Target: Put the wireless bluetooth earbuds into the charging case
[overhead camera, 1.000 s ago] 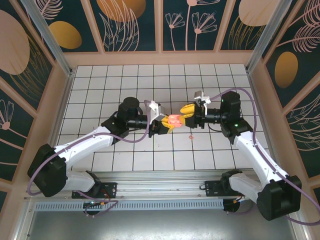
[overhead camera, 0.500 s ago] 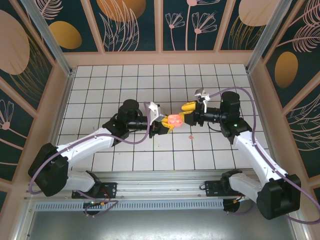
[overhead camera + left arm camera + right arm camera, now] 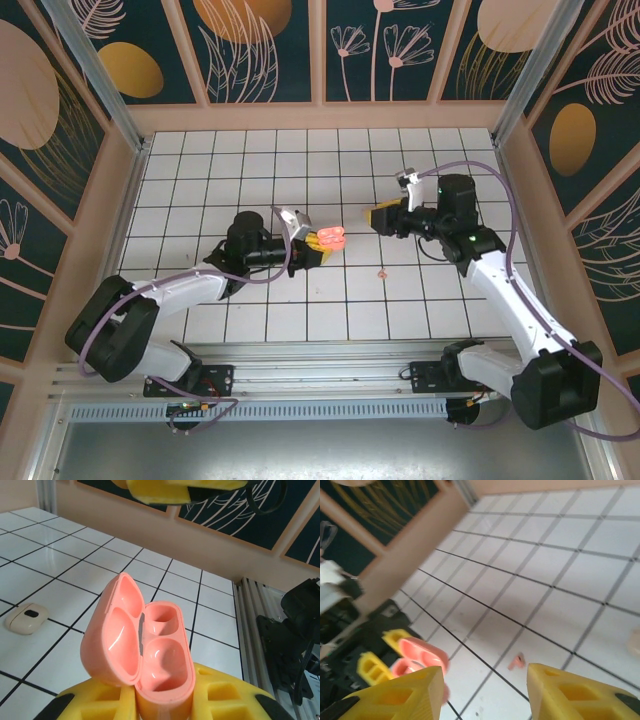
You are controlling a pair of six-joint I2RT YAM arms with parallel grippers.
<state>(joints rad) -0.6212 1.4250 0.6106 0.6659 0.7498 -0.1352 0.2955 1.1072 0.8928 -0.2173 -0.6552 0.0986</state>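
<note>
- Charging case sits in the left gripper, whose yellow fingers are pinched narrow on its lower shell. It is held above the middle of the tabletop with the lid swung open and both wells empty.
- The right gripper hangs to the right of the charging case, well apart from it, with its fingers spread and nothing between them.
- One pink earbud lies on the tabletop in front of the right gripper, apart from the case.
- A small cream piece with a dark oval rests on a tile off to one side. It may be the other earbud, but the view is too poor to say.
- The step in hand looks like picking up the loose earbud. The right gripper should come straight down over it, straddle its narrow side and close gently, as so small a piece could flick away.
- It should pinch the bud's body, so the stem end is free to enter a well.
- The left grip should hold steady, wells facing up and lid back.
- The bud should be matched to the well of its shape and released only once seated.
- No brand, label or writing can be read. The wall panels carry only leaf, flower and oval patterns.
</note>
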